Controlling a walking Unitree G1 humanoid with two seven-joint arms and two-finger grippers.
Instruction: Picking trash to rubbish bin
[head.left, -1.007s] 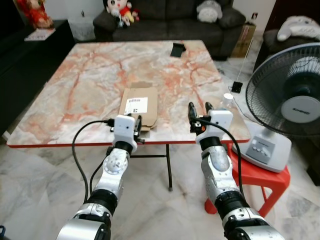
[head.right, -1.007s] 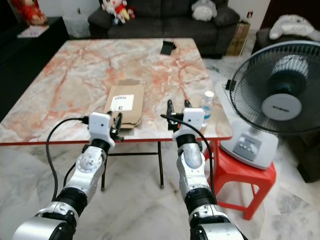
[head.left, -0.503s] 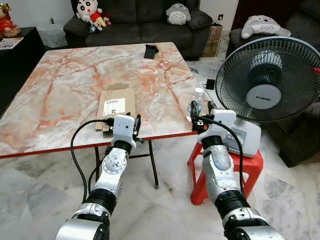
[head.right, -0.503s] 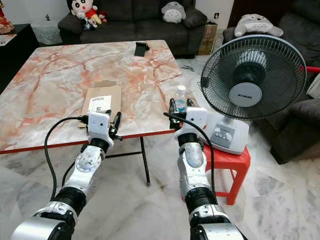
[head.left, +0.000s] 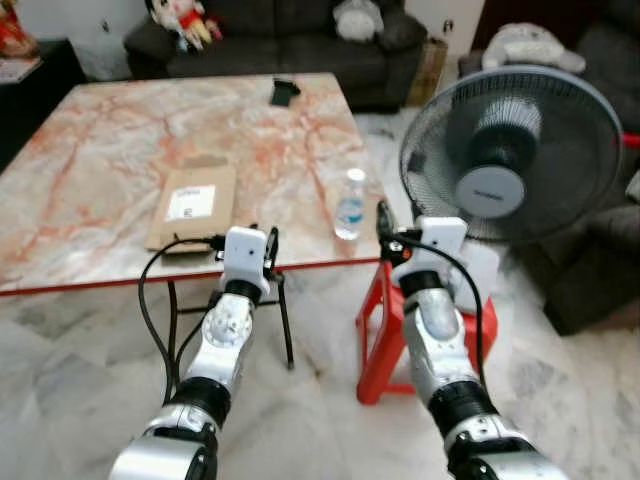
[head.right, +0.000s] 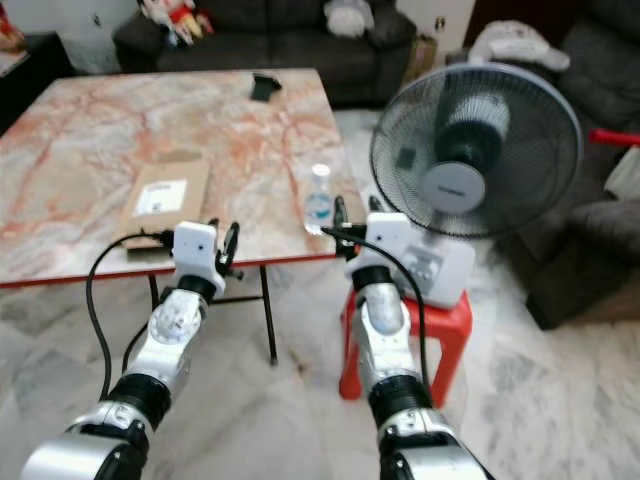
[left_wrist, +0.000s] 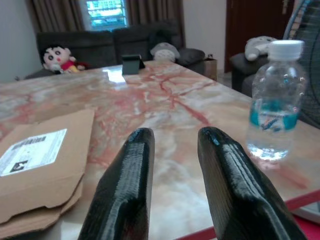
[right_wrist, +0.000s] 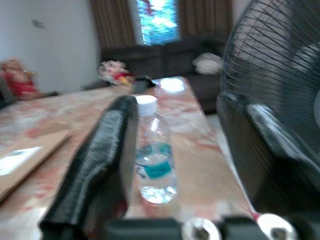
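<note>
A clear plastic water bottle (head.left: 349, 205) with a white cap and blue label stands upright near the right front corner of the marble table (head.left: 100, 140). A flattened cardboard box (head.left: 192, 205) with a white label lies near the front edge, left of the bottle. My left gripper (left_wrist: 176, 135) is open and empty, held just short of the table edge between box and bottle (left_wrist: 274, 105). My right gripper (head.right: 356, 208) is open too, level with the table edge, with the bottle (right_wrist: 152, 150) a little way ahead between its fingers (right_wrist: 100, 165).
A large electric fan (head.left: 505, 160) stands on a red plastic stool (head.left: 385, 320) right beside the table's right edge, close to my right arm. A small black object (head.left: 284, 92) sits at the table's far side. A dark sofa (head.left: 290, 30) with plush toys lies beyond.
The whole view has swung to the right: the table sits further left and the fan nearer the middle. Both arms keep the same pose, grippers unchanged.
</note>
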